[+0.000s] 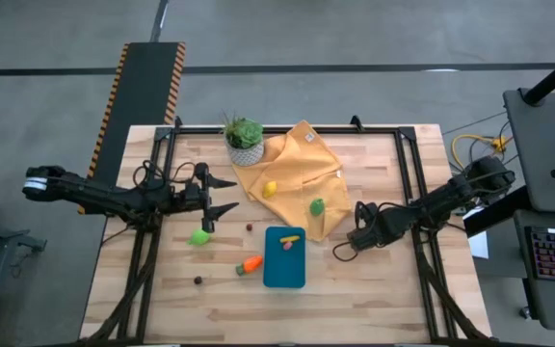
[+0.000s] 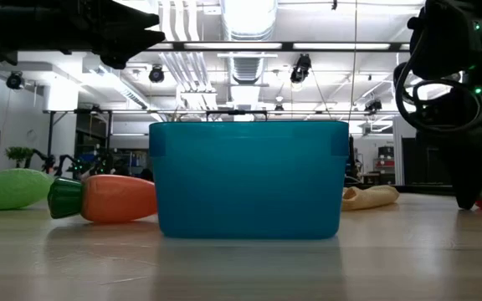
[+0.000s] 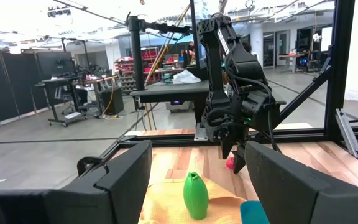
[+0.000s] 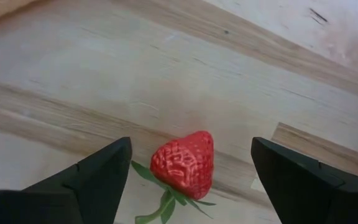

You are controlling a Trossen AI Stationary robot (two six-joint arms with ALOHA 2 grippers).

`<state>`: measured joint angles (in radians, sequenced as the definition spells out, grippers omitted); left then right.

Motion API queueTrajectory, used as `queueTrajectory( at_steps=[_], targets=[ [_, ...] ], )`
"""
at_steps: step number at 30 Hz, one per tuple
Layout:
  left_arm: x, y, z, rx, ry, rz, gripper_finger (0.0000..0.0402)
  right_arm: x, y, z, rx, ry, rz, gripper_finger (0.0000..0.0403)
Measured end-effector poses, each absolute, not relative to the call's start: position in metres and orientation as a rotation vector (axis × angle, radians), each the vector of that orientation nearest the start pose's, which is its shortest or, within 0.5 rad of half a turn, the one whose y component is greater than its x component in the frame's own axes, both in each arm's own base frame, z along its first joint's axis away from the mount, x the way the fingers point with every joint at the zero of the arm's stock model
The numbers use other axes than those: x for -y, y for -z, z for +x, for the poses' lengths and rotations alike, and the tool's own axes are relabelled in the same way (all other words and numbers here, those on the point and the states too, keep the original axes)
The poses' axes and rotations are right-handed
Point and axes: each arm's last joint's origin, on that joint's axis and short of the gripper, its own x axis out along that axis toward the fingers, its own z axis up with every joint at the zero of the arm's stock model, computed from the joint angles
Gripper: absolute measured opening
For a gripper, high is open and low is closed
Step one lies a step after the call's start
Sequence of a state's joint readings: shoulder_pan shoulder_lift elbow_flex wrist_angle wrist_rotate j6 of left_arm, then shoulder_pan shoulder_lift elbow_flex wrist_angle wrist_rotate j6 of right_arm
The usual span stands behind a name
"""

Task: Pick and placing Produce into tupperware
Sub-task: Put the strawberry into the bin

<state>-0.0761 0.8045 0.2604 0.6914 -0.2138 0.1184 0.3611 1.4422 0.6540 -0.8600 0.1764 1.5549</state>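
My right gripper (image 4: 188, 171) hangs spread wide over the small red toy strawberry (image 4: 184, 163), right of the teal rectangular plastic tupperware (image 1: 284, 258). Closing off-centre could squirt it away.

Bare wood (image 4: 185, 74) around strawberry (image 4: 182, 163)

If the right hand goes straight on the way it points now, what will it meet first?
Most likely the strawberry: it lies on the table between the open fingers of the right hand, just ahead. Depth is unclear.
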Motion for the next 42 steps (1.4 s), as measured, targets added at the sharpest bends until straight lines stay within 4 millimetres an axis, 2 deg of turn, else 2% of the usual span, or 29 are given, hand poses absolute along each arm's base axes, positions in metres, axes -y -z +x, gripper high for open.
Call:
queueTrajectory(
  at_steps=[4,14,24,33,42],
  targets=[
    [0.0069,-0.2323,0.1726,0.137,-0.146,0.097,0.0245,-0.064,-0.1379,0.1836,-1.263,1.034,0.774,0.0312],
    [0.007,-0.2323,0.1726,0.137,-0.146,0.096,0.0245,-0.0645,-0.1372,0.1832,-1.281,1.018,0.783,0.0207],
    [0.007,-0.2323,0.1726,0.138,-0.146,0.096,0.0245,-0.0645,-0.137,0.1828,-1.301,0.992,0.754,0.0135],
    [0.007,-0.2323,0.1725,0.138,-0.146,0.096,0.0245,-0.0645,-0.137,0.183,-1.318,0.957,0.716,0.0139],
    [0.0069,-0.2323,0.1726,0.138,-0.146,0.096,0.0245,-0.0644,-0.1372,0.183,-1.321,0.938,0.693,0.0124]
  ],
)
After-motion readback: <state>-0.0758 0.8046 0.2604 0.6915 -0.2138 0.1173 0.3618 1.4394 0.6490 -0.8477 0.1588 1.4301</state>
